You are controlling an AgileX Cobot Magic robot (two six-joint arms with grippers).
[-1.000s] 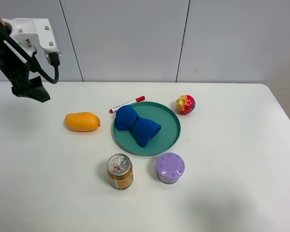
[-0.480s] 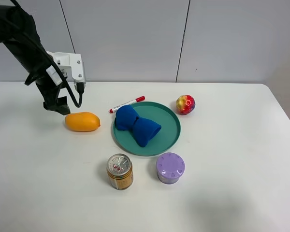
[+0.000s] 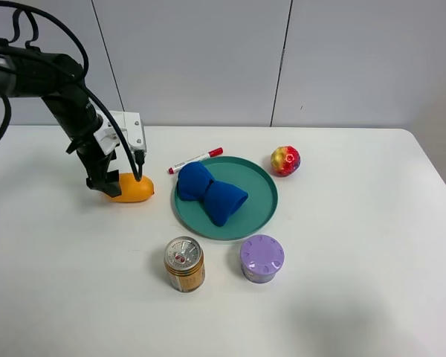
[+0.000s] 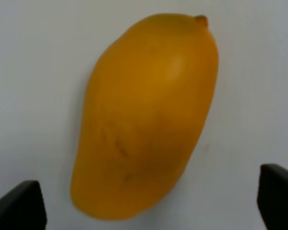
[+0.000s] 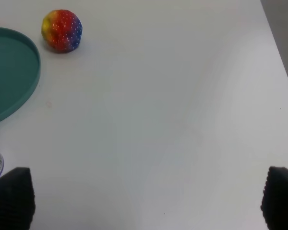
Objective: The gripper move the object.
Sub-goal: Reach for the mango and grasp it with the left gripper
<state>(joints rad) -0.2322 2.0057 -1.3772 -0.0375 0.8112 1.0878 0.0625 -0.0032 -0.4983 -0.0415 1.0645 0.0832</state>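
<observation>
Exterior high view: a white counter (image 3: 357,297) meets pale grey wall panels (image 3: 208,59). On it sits a teal plate (image 3: 264,208), and just left of that the orange mango (image 3: 136,189) lies on its side. The black left arm (image 3: 67,89) bends down, its left hand (image 3: 108,184) low over the mango's end away from the plate, fingers (image 4: 19,208) spread wide and not gripping. The right hand (image 5: 144,201) hangs wide open above the counter.

The mango (image 4: 144,120) is orange-yellow, plate (image 3: 259,195) teal, cloth (image 3: 210,193) blue, jar (image 3: 262,258) lilac, ball (image 3: 285,161) speckled red-yellow.
</observation>
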